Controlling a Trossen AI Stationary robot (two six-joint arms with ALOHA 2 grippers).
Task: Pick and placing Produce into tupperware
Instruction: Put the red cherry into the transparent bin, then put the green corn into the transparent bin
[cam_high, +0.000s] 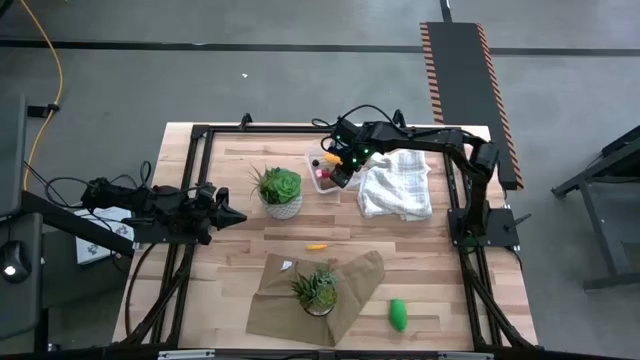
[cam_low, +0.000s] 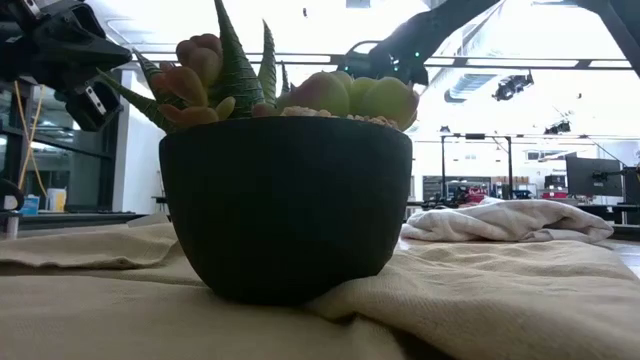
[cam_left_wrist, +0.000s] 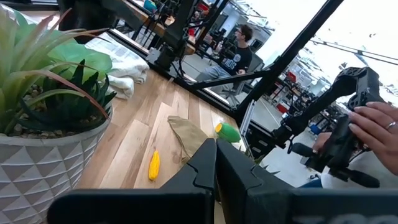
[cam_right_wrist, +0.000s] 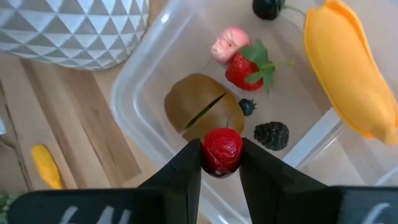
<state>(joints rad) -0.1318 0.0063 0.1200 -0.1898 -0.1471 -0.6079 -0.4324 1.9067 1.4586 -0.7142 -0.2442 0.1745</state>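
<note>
The clear tupperware (cam_right_wrist: 140, 93) stands on the table between the white plant pot (cam_right_wrist: 74, 28) and the white cloth (cam_high: 395, 185). In it lie a brown ball (cam_right_wrist: 199, 112), a strawberry (cam_right_wrist: 247, 70), a pink piece (cam_right_wrist: 229, 43) and tiny dark berries (cam_right_wrist: 272, 134). A yellow oblong piece (cam_right_wrist: 345, 68) lies at its rim. My right gripper (cam_right_wrist: 221, 155) hangs over the tupperware (cam_high: 322, 178), shut on a red berry (cam_right_wrist: 222, 146). Another yellow piece (cam_high: 316, 246) and a green piece (cam_high: 398, 314) lie on the table. My left gripper (cam_high: 225, 212) waits shut at the left edge. My right gripper pinches the small red berry by its two opposite sides (cam_right_wrist: 208, 152) between its two fingertips. The fingers slant down from above. The berry is lifted clear, above the tupperware's near wall and the brown ball.
A second plant (cam_high: 318, 290) in a dark pot (cam_low: 285, 210) stands on a brown cloth (cam_high: 350, 285) near the front edge. A black frame (cam_high: 200, 135) runs around the table. Beyond the table, the left wrist view shows a seated person and a hand (cam_left_wrist: 376, 127).
</note>
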